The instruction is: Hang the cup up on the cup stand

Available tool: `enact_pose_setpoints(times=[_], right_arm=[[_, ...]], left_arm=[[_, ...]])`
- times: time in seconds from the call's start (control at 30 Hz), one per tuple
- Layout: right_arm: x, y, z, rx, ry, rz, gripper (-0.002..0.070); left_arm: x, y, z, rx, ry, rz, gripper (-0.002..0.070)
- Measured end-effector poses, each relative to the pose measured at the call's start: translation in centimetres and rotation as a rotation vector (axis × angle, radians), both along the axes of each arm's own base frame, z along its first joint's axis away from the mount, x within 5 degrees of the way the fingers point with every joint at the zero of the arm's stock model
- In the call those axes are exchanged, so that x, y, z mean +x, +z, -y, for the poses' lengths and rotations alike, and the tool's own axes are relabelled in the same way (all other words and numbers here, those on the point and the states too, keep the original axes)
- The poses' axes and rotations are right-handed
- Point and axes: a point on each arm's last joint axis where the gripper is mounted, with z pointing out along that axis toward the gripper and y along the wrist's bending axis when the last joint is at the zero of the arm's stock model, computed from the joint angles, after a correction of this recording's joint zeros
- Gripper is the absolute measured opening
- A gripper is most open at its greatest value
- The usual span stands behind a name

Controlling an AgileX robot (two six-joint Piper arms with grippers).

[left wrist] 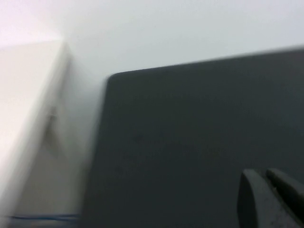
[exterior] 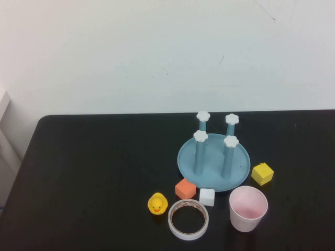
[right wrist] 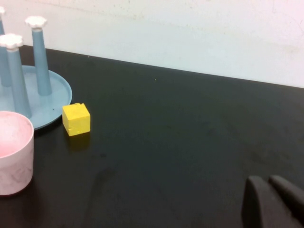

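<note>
The pale pink cup (exterior: 248, 208) stands upright, mouth up, near the table's front right; the right wrist view also catches the cup (right wrist: 14, 152). Just behind it is the cup stand (exterior: 213, 159), a light-blue dish with four blue posts capped in white; the right wrist view shows part of the cup stand (right wrist: 33, 71). Neither arm appears in the high view. My right gripper (right wrist: 266, 183) is shut and empty, off to the cup's right above bare table. My left gripper (left wrist: 263, 175) is shut and empty near the table's front left.
A yellow cube (exterior: 262, 173) sits right of the stand. In front of the stand lie an orange block (exterior: 185, 188), a white cube (exterior: 207, 197), a white tape ring (exterior: 188, 219) and a yellow rubber duck (exterior: 157, 203). The black table (exterior: 94, 178) ends at a white wall.
</note>
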Motion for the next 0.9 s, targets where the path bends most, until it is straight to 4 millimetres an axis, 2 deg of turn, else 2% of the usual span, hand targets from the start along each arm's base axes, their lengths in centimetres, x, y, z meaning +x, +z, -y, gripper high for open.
enact_pose_setpoints(times=[0.07,0.17,0.2,0.23,0.43,0.53,0.63,0.73,0.9], right_arm=[[0.0,0.0,0.0,0.000,0.000,0.000,-0.0001],[0.0,0.0,0.0,0.000,0.000,0.000,-0.0001],[0.0,0.0,0.0,0.000,0.000,0.000,-0.0001],[0.0,0.0,0.0,0.000,0.000,0.000,-0.0001],[0.0,0.0,0.0,0.000,0.000,0.000,-0.0001],[0.0,0.0,0.0,0.000,0.000,0.000,-0.0001],[0.0,0.0,0.0,0.000,0.000,0.000,-0.0001],[0.0,0.0,0.0,0.000,0.000,0.000,-0.0001],[0.0,0.0,0.0,0.000,0.000,0.000,-0.0001]], left_arm=[[0.0,0.2,0.4,-0.159,0.000,0.001,-0.0002],[0.0,0.7,1.3,-0.622,-0.001,-0.025,-0.0002],[0.0,1.4,1.6,-0.907,0.001,-0.013,-0.0002],[0.0,1.8,1.6,-1.000,0.007,0.000,-0.0002],[0.3,2.9,0.1,-1.198,0.119,0.166,-0.0001],[0.3,2.9,0.1,-1.173,0.115,0.171,-0.0001],[0.1,3.8,1.0,-0.990,0.011,0.131,-0.0001],[0.6,6.9,1.9,-0.779,-0.089,0.083,-0.0001],[3.3,12.5,3.7,-0.447,-0.303,-0.099,-0.0001]])
